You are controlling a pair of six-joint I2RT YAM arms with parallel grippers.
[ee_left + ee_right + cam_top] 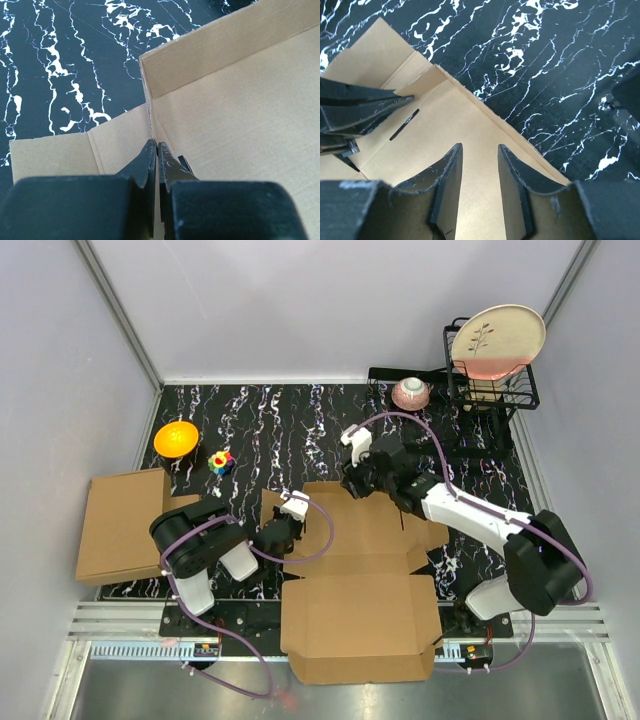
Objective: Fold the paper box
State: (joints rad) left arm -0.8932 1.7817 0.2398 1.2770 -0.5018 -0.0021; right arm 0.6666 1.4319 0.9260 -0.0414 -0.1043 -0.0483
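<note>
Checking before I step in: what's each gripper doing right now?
Left gripper: closed, pinching the paper box wall.
Right gripper: open, holding nothing.

No text, label, brand or number can be read in any view. The paper box (350,540) shows only plain brown cardboard.

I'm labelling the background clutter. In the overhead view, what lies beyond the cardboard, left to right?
Glossy orange bowl, small multicoloured toy, pink-and-white ceramic bowl, black wire rack holding a cream floral plate.
</note>
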